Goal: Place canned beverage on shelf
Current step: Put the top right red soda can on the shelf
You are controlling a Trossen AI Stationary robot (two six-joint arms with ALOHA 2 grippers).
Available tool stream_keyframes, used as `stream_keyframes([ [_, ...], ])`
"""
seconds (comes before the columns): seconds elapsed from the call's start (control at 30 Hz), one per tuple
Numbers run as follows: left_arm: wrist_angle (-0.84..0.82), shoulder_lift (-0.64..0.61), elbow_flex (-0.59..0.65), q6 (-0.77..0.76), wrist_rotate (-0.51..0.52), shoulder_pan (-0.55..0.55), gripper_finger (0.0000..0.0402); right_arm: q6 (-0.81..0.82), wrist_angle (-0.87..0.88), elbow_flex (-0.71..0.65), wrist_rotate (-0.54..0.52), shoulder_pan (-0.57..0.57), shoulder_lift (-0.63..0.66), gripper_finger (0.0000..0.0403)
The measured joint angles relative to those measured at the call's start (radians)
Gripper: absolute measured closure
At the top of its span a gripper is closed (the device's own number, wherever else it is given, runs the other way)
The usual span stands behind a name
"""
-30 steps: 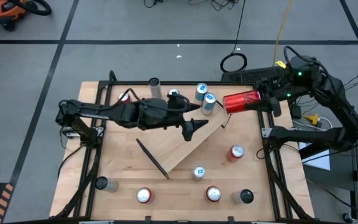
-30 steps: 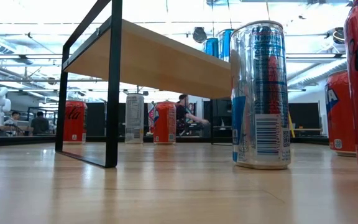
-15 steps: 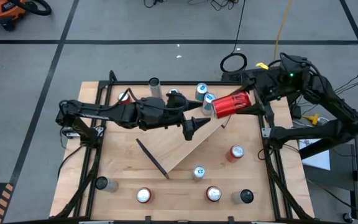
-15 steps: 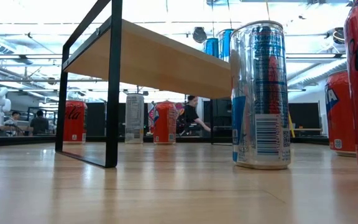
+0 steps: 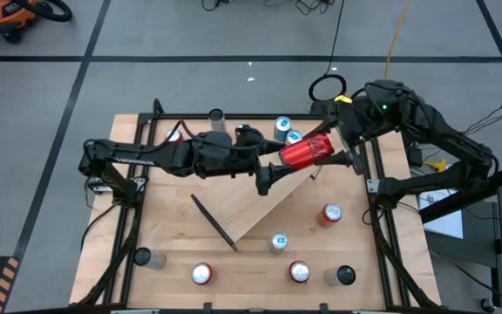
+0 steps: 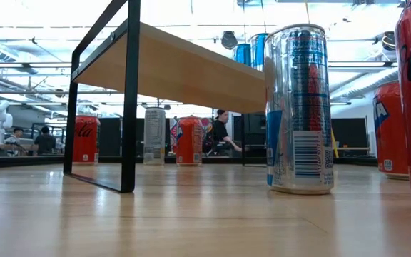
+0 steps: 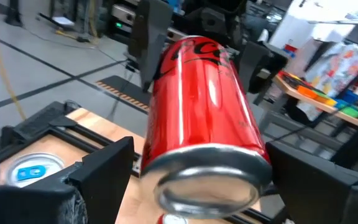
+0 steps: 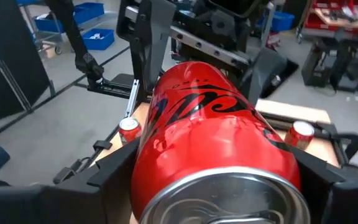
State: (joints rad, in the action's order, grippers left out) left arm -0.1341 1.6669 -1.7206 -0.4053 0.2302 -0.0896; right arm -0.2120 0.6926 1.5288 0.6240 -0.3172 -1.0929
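Note:
A red can [image 5: 306, 151] hangs level above the far right part of the table, with my right gripper [image 5: 322, 146] shut on it. My left gripper [image 5: 271, 177] is open. Its fingers stand on either side of the can's free end [image 7: 209, 180]. The shelf [image 5: 273, 202], a light-wood board on black brackets, stands slantwise on the table's middle. Two blue cans [image 5: 288, 133] stand at its far end and show on its top in the low view [image 6: 252, 50]. My right gripper pinches the can's round wall [image 8: 166, 155] between its two fingers [image 8: 107, 171], at the end with the pull tab. The fingers come level from the table's right and lie along the can. The can is lifted clear and lies level, its other end toward my left gripper. My left gripper has a finger [image 7: 101, 174] close on each side of the can's bottom end; I cannot tell whether it touches.
Several loose cans stand on the tabletop: red ones [image 5: 331, 213] [image 5: 299, 272] [image 5: 201, 274], a slim silver-blue one [image 5: 279, 242], dark ones [image 5: 345, 276] [image 5: 142, 257] and a silver one [image 5: 216, 116]. The table's black frame [image 5: 375, 187] runs along its edges.
My right gripper has carried the red can toward the table's left, toward my left gripper, and has rolled about its own pointing line. The can's free end now lies between my left gripper's fingers. My left gripper has stayed in place and turned slightly.

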Motion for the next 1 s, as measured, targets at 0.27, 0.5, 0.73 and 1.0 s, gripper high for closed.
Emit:
stream_keyframes([
  [0.27, -0.006, 0.0, 0.0, -0.009, -0.079, 0.017, 0.0039, -0.108, -0.053, 0.0, -0.034, 0.045, -0.032, 0.0124],
  [0.5, -0.011, 0.0, 0.0, -0.078, -0.08, 0.025, 0.0039, -0.203, -0.067, 0.0, -0.108, 0.079, -0.039, 0.0124],
  [0.73, -0.015, -0.001, 0.0, -0.087, -0.08, 0.024, 0.0079, -0.253, -0.082, 0.0, -0.11, 0.086, -0.039, 0.0124],
  [1.0, -0.013, -0.001, 0.0, -0.104, -0.071, 0.023, 0.0114, -0.244, -0.082, 0.0, -0.107, 0.086, -0.039, 0.0111],
])
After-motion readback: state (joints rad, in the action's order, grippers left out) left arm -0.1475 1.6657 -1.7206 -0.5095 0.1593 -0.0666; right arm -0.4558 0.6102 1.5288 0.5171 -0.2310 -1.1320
